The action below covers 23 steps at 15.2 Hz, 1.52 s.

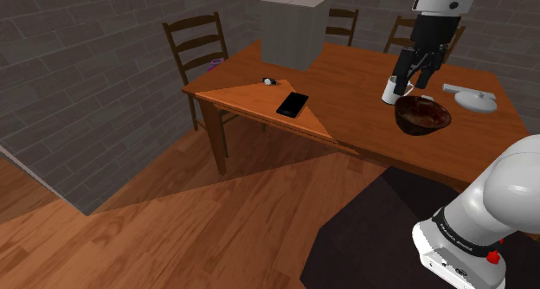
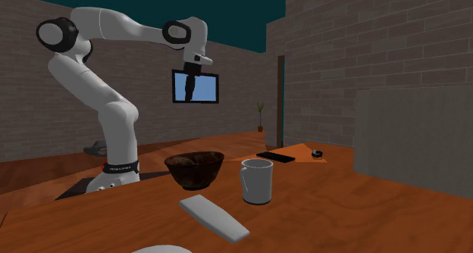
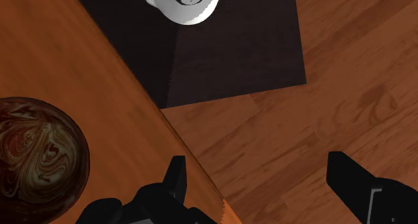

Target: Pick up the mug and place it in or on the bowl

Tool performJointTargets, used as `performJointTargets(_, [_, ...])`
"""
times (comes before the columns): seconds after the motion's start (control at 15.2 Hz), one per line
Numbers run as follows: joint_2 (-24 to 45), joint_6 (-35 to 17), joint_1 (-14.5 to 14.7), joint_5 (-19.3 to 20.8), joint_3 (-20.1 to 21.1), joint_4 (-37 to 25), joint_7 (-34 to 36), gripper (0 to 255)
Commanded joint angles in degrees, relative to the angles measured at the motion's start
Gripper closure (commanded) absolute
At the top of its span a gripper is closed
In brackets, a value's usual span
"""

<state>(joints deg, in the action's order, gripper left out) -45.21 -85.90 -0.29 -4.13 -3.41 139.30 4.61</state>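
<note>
A white mug (image 1: 391, 92) stands upright on the wooden table (image 1: 346, 80), just beyond a dark brown marbled bowl (image 1: 422, 117). In the second exterior view the mug (image 2: 257, 181) is to the right of the bowl (image 2: 195, 168), close to it but apart. My black gripper (image 1: 414, 76) hangs high above both, partly covering the mug in the shoulder view. It is raised well over the table in the second exterior view, gripper (image 2: 191, 86). In the wrist view the gripper (image 3: 264, 182) is open with nothing between its fingers, over the table's edge and the floor, with the bowl (image 3: 37, 155) off to one side.
A grey box (image 1: 296, 28) stands at the table's far side. A black phone (image 1: 292, 104) and a small dark object (image 1: 269, 80) lie near the corner. A flat white piece (image 1: 470, 99) lies beyond the bowl. Chairs (image 1: 199, 41) ring the table. A dark mat (image 3: 228, 48) covers the floor below.
</note>
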Motion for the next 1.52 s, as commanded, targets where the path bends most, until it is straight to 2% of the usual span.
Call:
performJointTargets(0.0, [0.0,0.0,0.0,0.0,0.0,0.0,0.0,0])
performJointTargets(0.79, [11.9,-16.6,-4.7,10.6,-10.8,1.8,-13.0,0])
performJointTargets(1.12, [19.6,-23.7,-5.9,12.9,-15.3,-0.5,-18.2,0])
performJointTargets(1.45, [28.3,-30.3,-6.7,13.1,-19.7,-4.5,-23.7,0])
